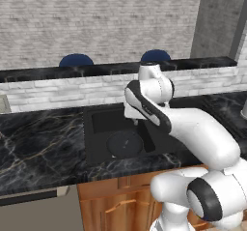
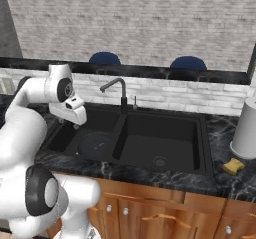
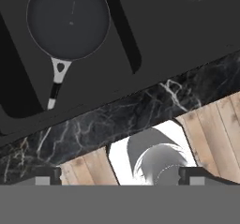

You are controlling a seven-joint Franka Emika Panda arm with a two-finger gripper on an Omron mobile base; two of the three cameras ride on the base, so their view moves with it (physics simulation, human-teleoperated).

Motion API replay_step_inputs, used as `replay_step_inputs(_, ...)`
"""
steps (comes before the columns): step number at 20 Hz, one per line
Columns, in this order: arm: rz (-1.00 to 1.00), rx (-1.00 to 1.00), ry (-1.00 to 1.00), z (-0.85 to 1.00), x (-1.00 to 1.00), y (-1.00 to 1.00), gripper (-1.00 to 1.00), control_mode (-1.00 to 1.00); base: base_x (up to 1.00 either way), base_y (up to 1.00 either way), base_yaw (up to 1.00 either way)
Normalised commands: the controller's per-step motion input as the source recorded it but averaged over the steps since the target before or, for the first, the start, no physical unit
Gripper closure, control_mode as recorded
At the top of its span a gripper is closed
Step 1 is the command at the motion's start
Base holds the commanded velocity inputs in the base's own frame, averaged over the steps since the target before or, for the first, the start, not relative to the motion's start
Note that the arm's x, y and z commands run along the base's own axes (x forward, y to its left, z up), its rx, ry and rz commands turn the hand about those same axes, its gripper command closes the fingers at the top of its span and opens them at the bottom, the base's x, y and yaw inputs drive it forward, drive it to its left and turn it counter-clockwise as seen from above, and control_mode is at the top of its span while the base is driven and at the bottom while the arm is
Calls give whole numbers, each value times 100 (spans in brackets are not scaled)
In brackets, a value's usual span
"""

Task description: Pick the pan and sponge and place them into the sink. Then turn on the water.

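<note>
The dark round pan (image 3: pixel 68 21) lies flat on the floor of the left basin of the black sink (image 2: pixel 160 133), its light grey handle (image 3: pixel 56 80) pointing toward the front counter. The pan (image 2: pixel 95 144) also appears in the left base view (image 1: pixel 124 144). My gripper (image 2: pixel 76 125) hangs above that basin's front right part, open, its tips wide apart with nothing between them (image 3: pixel 119 178). The yellow sponge (image 2: pixel 233 166) rests on the counter to the right of the sink. The slim dark faucet (image 2: pixel 121 90) stands behind the divider; no blue stream falls from it.
A tall white cylinder (image 2: pixel 246 128) stands on the counter just behind the sponge. A small dispenser (image 2: pixel 134 103) sits beside the faucet. A raised brick ledge (image 1: pixel 58 87) runs behind the sink, with two blue stools (image 2: pixel 187 63) beyond. Wooden cabinets (image 2: pixel 150 213) sit below.
</note>
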Motion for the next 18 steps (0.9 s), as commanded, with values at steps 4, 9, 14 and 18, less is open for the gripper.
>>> replay_step_inputs(4, 1, -3, -2, 52, -51, -100, -100, -100, 0, 0, 0)
replay_step_inputs(9, 0, -6, 0, 37, -34, -100, -100, -100, 0, 0, 0)
replay_step_inputs(14, 0, -7, 0, 8, -24, -100, -100, -100, 0, 0, 0)
replay_step_inputs(18, 0, -6, 0, 0, -3, -100, -100, -100, 0, 0, 0)
